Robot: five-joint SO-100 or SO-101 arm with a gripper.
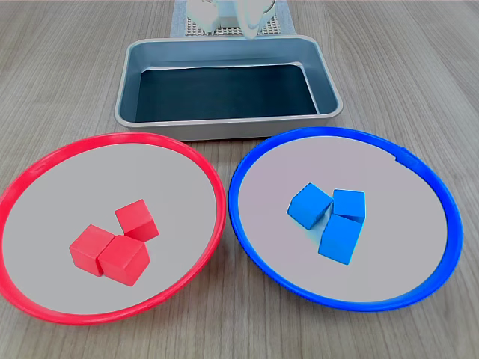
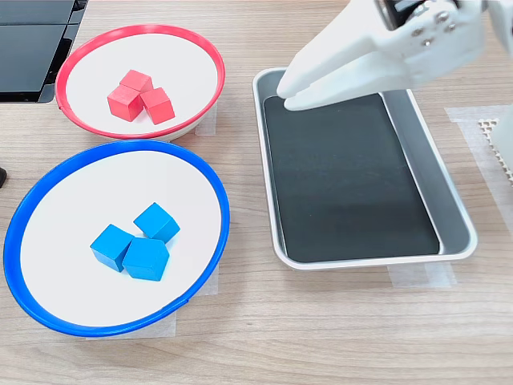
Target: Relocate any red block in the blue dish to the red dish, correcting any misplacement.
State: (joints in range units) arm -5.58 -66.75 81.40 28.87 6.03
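Observation:
Three red blocks (image 1: 137,219) (image 2: 140,96) sit huddled together in the red dish (image 1: 112,138) (image 2: 144,30). The blue dish (image 1: 337,132) (image 2: 112,148) holds three blue cubes (image 1: 333,217) (image 2: 144,241) and nothing red. My white gripper (image 2: 288,94) hovers over the metal tray's end nearest the red dish, fingers together and empty. In the first exterior view only its tip (image 1: 251,30) shows at the top edge, behind the tray.
A rectangular metal tray (image 1: 224,123) (image 2: 369,258) with a black liner lies beyond the dishes, nothing in it. A white mesh mat (image 2: 490,128) lies under the arm's base. Black flat items (image 2: 32,40) occupy the second exterior view's upper left corner.

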